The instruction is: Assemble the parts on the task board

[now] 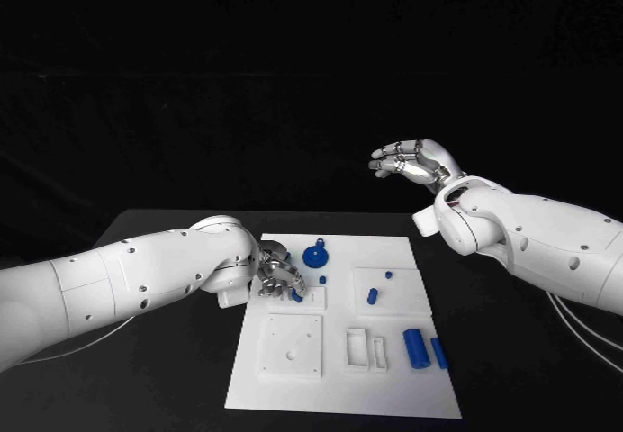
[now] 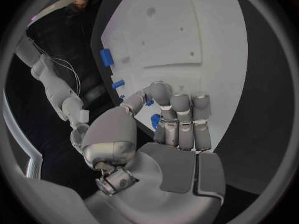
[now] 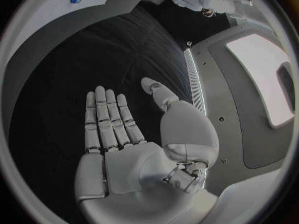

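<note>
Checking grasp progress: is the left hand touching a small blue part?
Touching: left wrist view shows the left hand with fingers against a small blue part.

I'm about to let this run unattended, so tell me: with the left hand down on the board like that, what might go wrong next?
1. The left hand pinches a small blue part at the fingertips; such a light hold could let it slip or tilt during placement.
2. Its fingers sit close to the blue round part and a short blue peg, so lifting away might knock them.
3. The right hand hovers open, away from the task board, so nothing steadies the board if it shifts.
</note>
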Tool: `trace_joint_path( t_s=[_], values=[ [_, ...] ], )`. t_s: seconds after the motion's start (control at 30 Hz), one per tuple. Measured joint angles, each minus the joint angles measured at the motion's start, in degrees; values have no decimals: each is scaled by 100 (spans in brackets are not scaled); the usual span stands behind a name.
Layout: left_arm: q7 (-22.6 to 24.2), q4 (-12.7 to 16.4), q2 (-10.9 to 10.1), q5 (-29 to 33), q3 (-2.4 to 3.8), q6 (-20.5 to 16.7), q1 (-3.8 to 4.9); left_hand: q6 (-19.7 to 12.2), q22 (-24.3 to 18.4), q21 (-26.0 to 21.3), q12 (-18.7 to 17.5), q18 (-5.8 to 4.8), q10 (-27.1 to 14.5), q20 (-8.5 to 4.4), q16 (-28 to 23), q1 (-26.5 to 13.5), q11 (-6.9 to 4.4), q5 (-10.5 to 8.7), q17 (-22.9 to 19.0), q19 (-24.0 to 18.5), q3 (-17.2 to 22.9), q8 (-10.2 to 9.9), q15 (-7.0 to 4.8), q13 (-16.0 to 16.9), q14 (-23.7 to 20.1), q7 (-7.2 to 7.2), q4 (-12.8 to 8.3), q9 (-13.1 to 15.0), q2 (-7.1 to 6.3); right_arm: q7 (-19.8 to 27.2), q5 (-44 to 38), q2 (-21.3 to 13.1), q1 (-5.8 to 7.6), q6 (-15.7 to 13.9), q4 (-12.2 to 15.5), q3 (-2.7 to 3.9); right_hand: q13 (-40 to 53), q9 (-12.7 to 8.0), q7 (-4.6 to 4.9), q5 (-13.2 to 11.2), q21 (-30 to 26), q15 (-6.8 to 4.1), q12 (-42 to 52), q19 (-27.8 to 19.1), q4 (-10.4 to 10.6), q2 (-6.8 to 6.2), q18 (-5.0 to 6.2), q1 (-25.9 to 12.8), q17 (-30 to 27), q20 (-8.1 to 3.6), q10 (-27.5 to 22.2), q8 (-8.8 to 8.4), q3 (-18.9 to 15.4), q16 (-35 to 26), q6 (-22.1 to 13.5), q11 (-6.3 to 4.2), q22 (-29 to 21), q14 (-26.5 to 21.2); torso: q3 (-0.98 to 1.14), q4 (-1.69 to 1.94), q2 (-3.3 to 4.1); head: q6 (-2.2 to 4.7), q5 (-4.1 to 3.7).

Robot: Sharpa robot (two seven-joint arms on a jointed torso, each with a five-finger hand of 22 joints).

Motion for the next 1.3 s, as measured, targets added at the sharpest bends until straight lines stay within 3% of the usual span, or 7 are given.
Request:
trace_joint_path(
  t_s=[0.13,0.57,0.9,1.2,1.3],
  values=[
    [13,35,-17,-72,6,-53,-16,0,0,0,0,0,0,0,0,0,0,0,0,0,0,-11,0,0,0,0,-1,172,0,0,2,1,0,8,3,0,-15,-5,-20,0,-23,0,0,0,-15,0,0,0,-8,0,0,0,-16,0,-20,0,-5,0,0,-1,1,-1,-3],
    [118,404,-299,-179,5,-423,-91,0,1,0,27,0,-1,9,0,1,1,-3,-7,32,0,-40,0,5,0,0,-2,192,0,-1,5,-16,-1,26,-3,0,-64,-11,-20,0,-23,0,-22,-20,0,0,2,0,-31,20,20,0,-31,-23,-20,21,-5,0,0,-3,1,3,-9],
    [167,726,-544,-226,-20,-869,-142,0,1,0,49,0,-2,0,22,1,2,-44,-13,41,10,-32,0,4,0,-1,6,207,0,-2,10,-19,-8,45,-24,0,-103,-17,-20,0,-23,-1,-22,-20,5,0,2,0,-53,20,20,0,-57,-23,-20,21,-10,0,2,-3,3,-21,-32],
    [255,940,-645,-265,-22,-1382,-184,1,1,0,49,0,-11,1,22,1,11,-23,-25,41,17,-34,0,9,0,-1,1,207,0,-3,16,-18,-18,65,-33,0,-129,-23,-20,0,-23,-1,-22,-40,9,24,2,-24,-67,40,20,0,-72,-22,-20,21,-10,-1,2,5,1,-42,-34],
    [273,1003,-677,-307,-23,-1523,-199,1,1,0,49,-1,-11,-21,22,1,11,-93,-46,62,58,-55,0,9,0,-1,28,207,0,-3,18,-21,-21,73,-36,0,-140,-24,-20,5,-23,-1,-22,-40,15,24,2,-24,-72,40,20,20,-78,-22,-20,21,-16,-1,0,5,-1,-47,-33]
  ],
)
